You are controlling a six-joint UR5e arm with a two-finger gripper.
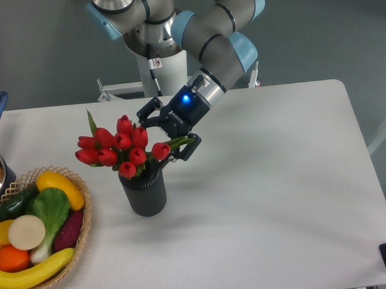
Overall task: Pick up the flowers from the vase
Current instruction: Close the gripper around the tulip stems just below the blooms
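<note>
I see a white table (278,179) with my grey-and-blue arm (214,41) reaching down from the back. At the left edge sits a woven wicker basket (86,216) of smooth plastic fruit and vegetables, well apart from the work. Near the middle stands the vase (143,188), a dark ribbed cylinder. The flowers (119,148), glossy red tulips with green leaves, stand in its mouth. My gripper (160,136) has its black fingers spread open at the bunch's right side, straddling a tulip and a leaf, gripping nothing.
</note>
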